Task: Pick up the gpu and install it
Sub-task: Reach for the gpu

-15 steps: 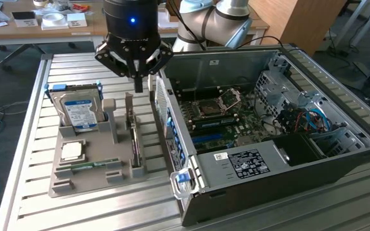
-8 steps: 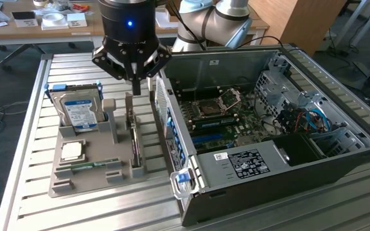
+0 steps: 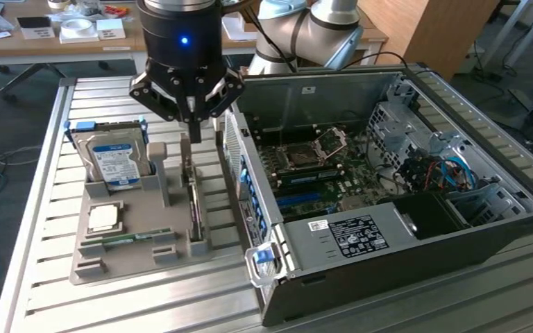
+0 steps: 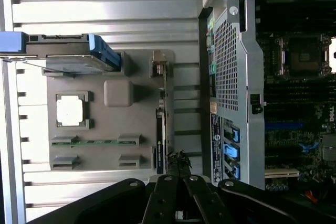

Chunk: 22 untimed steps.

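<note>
Open computer case (image 3: 368, 239) nearest, slatted metal bench (image 3: 109, 305) beneath, grey parts tray (image 3: 128, 258) beside the case, gpu (image 3: 195, 205) standing on edge in it, gripper (image 3: 195, 137) well above it, fingers (image 3: 192, 119) clenched empty, cluttered wooden bench (image 3: 26, 45) behind.

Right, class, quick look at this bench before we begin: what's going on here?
A robot arm's gripper, shut, hangs well above a grey parts tray beside an open computer case. It is right over the gpu, which stands on edge in its tray slot, not yet installed. It does not touch the card.
</note>
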Each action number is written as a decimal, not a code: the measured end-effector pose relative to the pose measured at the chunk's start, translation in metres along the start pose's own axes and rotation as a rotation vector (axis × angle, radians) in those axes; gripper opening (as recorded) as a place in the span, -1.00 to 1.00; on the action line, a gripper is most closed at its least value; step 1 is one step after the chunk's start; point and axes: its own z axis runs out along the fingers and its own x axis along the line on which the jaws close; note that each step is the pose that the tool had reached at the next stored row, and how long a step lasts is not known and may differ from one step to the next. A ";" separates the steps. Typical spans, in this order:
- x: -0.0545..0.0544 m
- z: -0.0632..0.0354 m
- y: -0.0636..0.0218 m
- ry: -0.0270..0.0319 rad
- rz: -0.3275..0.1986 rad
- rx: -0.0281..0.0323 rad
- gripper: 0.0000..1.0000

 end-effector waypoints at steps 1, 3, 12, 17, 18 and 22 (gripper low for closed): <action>0.000 0.0002 -0.0003 0.0002 0.000 0.0000 -0.79; 0.000 0.0003 -0.0003 0.0003 -0.001 0.0000 -0.79; 0.001 0.0006 -0.0029 0.0004 -0.001 0.0000 -0.79; 0.002 0.0008 -0.0038 0.0004 -0.001 0.0001 -0.79; 0.002 0.0008 -0.0039 0.0003 -0.001 0.0001 -0.79; 0.002 0.0008 -0.0058 0.0004 -0.001 0.0001 -0.79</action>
